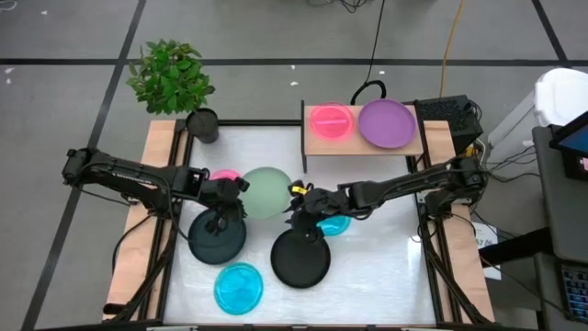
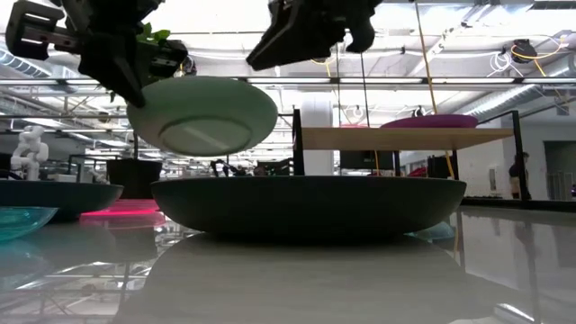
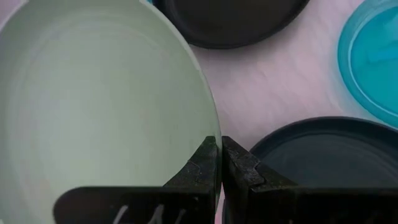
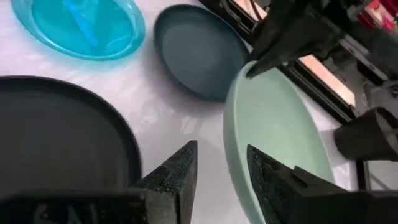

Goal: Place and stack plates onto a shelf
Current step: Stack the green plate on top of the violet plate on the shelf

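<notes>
The left claw is closed tight on the rim of the pale green plate and holds it in the air above the middle of the worktop; the low view shows this plate tilted, clear of the surface. The right claw stands part open just beside the opposite rim of the same plate. In the right wrist view the rim lies in front of the gap between its fingers, but I cannot tell if they touch it. I judge that a handover from left to right is being prepared.

The shelf is at the far edge, toward the right corner, and already carries 1 pink plate and the purple plate, side by side. On the worktop 2 black plates lie near the middle, 1 cyan plate is toward the near edge, a 2nd cyan one is partly hidden under the right arm, and a 2nd pink plate shows behind the left claw.

The green plate looks like thin, light plastic: stiff enough to be carried by 1 pinch on its rim, but smooth, so it may swing or slip in the grip. The best hold is the raised rim, taken deep between the fingers, on the side opposite the left claw. The left claw should release only when the right 1 is firmly closed.
</notes>
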